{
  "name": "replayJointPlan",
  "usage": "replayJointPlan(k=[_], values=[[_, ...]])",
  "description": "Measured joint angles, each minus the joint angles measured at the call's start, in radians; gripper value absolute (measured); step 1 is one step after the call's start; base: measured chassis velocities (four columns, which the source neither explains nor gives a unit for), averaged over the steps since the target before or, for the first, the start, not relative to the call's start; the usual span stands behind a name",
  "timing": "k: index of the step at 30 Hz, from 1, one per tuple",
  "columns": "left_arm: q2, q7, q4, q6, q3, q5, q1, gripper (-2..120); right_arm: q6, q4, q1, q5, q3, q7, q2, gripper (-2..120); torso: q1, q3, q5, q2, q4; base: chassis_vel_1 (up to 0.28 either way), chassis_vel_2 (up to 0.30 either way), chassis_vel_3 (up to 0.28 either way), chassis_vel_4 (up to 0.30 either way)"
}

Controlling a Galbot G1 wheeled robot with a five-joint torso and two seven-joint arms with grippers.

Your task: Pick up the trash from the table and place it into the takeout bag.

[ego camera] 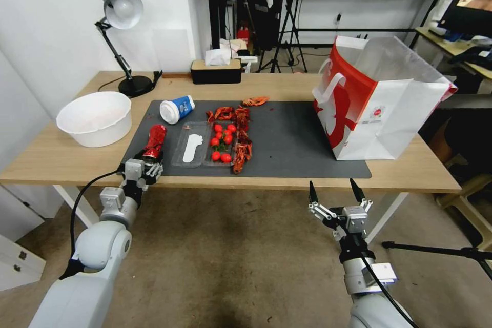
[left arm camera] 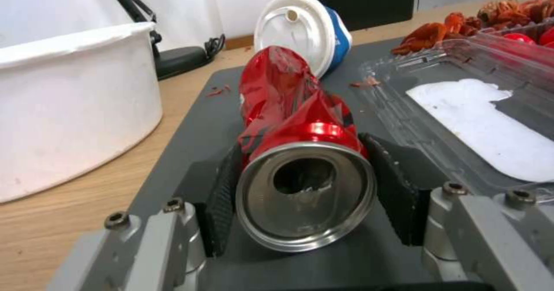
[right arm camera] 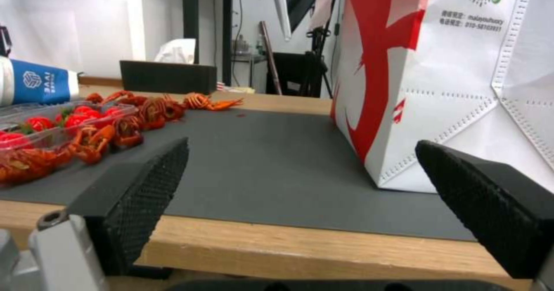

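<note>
Step in hand: grasping; left hand (left arm camera: 300, 191) brackets crushed can (left arm camera: 291, 109) on surface (ego camera: 66, 156), pads apparently touching; next calls for lifting toward bag (ego camera: 382, 107); right hand (ego camera: 335, 196) spread, idle.

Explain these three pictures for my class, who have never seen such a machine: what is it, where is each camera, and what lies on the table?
It is a wheeled robot with two arms. One camera sits on its head; one rides on each wrist. On the long light-wood table lie a crushed red drink can, a blue-and-white paper cup on its side, a clear tray of red tomatoes, crayfish shells and a big white bowl. A large white-and-red paper takeout bag stands open. The left gripper closes around the can; the right gripper waits open before the table's edge.
</note>
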Motion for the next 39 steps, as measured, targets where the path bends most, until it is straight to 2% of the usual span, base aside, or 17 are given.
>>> replayJointPlan(k=[7,9,14,16,18,19,22,24,26,27,30,31,34,35,37,39], values=[[0.014,0.001,-0.017,-0.034,0.001,-0.012,-0.008,51,-0.003,0.000,0.004,-0.002,-0.005,0.002,0.001,98,0.000,0.000,-0.0001,0.000,0.0001,0.000,0.000,0.000,0.000],[0.046,0.009,-0.045,-0.059,0.021,-0.049,-0.033,51,-0.004,0.002,0.004,-0.002,-0.005,0.002,0.001,98,0.000,0.000,-0.0001,0.000,0.0000,0.000,0.000,0.000,0.000],[0.099,0.038,-0.057,-0.104,0.060,-0.100,-0.082,51,-0.004,0.003,0.001,-0.002,-0.003,0.003,0.005,98,0.000,0.000,0.0000,0.000,-0.0001,0.000,0.000,0.000,0.000],[0.152,0.082,-0.057,-0.137,0.108,-0.159,-0.126,51,-0.004,0.003,-0.003,-0.003,0.001,0.004,0.007,98,0.000,0.000,0.0001,0.000,0.0000,0.000,0.000,0.000,0.000],[0.165,0.099,-0.057,-0.146,0.122,-0.178,-0.139,51,-0.004,0.003,-0.004,-0.003,0.002,0.004,0.007,98,0.000,0.000,0.0000,0.000,-0.0001,0.000,0.000,0.000,0.000],[0.189,0.147,-0.050,-0.167,0.144,-0.217,-0.166,51,-0.004,0.004,-0.005,-0.004,0.004,0.004,0.007,98,0.000,0.000,-0.0001,0.000,0.0000,0.000,0.000,0.000,0.000],[0.200,0.172,-0.043,-0.180,0.155,-0.234,-0.181,51,-0.004,0.004,-0.006,-0.004,0.005,0.004,0.007,98,0.000,0.000,-0.0001,0.000,-0.0001,0.000,0.000,0.000,0.000],[0.232,0.226,-0.019,-0.214,0.192,-0.271,-0.226,51,-0.004,0.005,-0.008,-0.006,0.008,0.004,0.006,98,0.000,0.000,0.0000,0.000,-0.0001,0.000,0.000,0.000,0.000],[0.283,0.278,0.016,-0.245,0.263,-0.324,-0.305,51,-0.004,0.009,-0.008,-0.007,0.010,0.004,0.004,99,0.000,0.000,-0.0003,0.000,-0.0001,0.000,0.000,0.000,0.000],[0.283,0.278,0.016,-0.245,0.263,-0.324,-0.305,51,-0.004,0.009,-0.008,-0.007,0.010,0.004,0.004,99,0.000,0.000,-0.0003,0.000,-0.0001,0.000,0.000,0.000,0.000],[0.347,0.314,0.061,-0.261,0.396,-0.405,-0.460,51,-0.009,0.014,-0.004,-0.007,0.011,0.005,0.007,100,0.000,0.000,0.0003,0.000,-0.0002,0.000,0.000,0.000,0.000],[0.347,0.314,0.061,-0.261,0.396,-0.405,-0.460,51,-0.009,0.014,-0.004,-0.007,0.011,0.005,0.007,100,0.000,0.000,0.0003,0.000,-0.0002,0.000,0.000,0.000,0.000],[0.365,0.325,0.104,-0.265,0.536,-0.471,-0.602,51,-0.014,0.014,0.004,-0.009,0.011,0.004,0.010,100,0.000,0.000,0.0002,0.000,0.0000,0.000,0.000,0.000,0.000],[0.365,0.325,0.104,-0.265,0.536,-0.471,-0.602,51,-0.014,0.014,0.004,-0.009,0.011,0.004,0.010,100,0.000,0.000,0.0002,0.000,0.0000,0.000,0.000,0.000,0.000],[0.366,0.329,0.129,-0.265,0.624,-0.517,-0.688,51,-0.016,0.012,0.010,-0.009,0.012,0.005,0.010,99,0.000,0.000,-0.0004,0.000,-0.0002,0.000,0.000,0.000,0.000],[0.344,0.332,0.166,-0.265,0.745,-0.584,-0.833,51,-0.020,0.007,0.020,-0.009,0.013,0.006,0.007,99,0.000,0.000,0.0004,0.000,-0.0001,0.000,0.000,0.000,0.000]])
